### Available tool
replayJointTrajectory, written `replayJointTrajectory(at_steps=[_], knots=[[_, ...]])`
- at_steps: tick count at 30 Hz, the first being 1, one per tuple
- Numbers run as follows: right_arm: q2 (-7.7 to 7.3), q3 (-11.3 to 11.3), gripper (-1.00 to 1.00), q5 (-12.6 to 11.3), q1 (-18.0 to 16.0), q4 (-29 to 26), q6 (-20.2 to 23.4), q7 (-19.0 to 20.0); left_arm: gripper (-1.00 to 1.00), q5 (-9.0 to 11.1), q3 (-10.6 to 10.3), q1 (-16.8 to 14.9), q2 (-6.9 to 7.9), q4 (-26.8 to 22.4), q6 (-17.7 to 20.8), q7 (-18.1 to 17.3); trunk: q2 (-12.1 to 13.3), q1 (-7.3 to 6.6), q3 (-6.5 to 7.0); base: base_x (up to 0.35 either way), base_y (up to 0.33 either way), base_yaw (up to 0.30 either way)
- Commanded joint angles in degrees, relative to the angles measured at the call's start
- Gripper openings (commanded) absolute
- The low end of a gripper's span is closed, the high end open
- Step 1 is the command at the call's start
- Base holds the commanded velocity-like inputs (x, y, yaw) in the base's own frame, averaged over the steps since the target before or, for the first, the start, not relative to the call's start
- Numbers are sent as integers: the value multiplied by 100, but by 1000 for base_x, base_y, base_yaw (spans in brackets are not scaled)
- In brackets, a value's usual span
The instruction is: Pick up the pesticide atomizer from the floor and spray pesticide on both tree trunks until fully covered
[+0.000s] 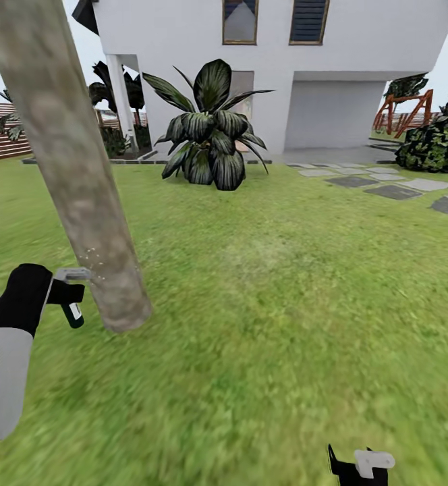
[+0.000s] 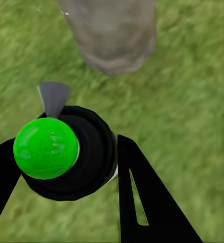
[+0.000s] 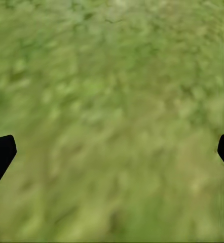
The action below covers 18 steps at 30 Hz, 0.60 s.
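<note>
- Atomizer (image 2: 66, 152) sits clamped between the left gripper's (image 1: 62, 297) black fingers (image 2: 147, 202), at the far left of the head view: a round black body with a glossy green ball on top and a grey wedge nozzle aimed at the trunk.
- Just beside it, the tree trunk (image 1: 69, 162) rises as a thick, smooth, leaning column, mottled beige and grey-brown, from blurry green grass (image 1: 285, 304).
- Further back, centre, a broad-leaved dark plant (image 1: 210, 135) stands before a white house (image 1: 332, 94).
- Grey stepping stones (image 1: 393, 189) lie on the right.
- Right gripper (image 3: 112, 152) hangs spread wide over grass, fingertips well apart.
</note>
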Motion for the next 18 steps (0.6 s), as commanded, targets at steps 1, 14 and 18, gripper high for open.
replayJointTrajectory(at_steps=[1, 14, 18], knots=[[2, -30, 100, 60, -4, 7, -17, -19, -100, -61, 13, -5, -1, -2, 16, -55, -2, -1, -5, 1, -272, 1], [2, -28, 100, 60, -6, 7, -17, -19, -100, -58, 6, 285, -1, 31, -1, -48, -2, -1, -5, 63, -272, 233], [2, -28, 100, 60, -8, 7, -17, -19, -100, -45, -11, 301, -20, -2, -2, -49, -2, -1, -5, 177, -245, 277]])
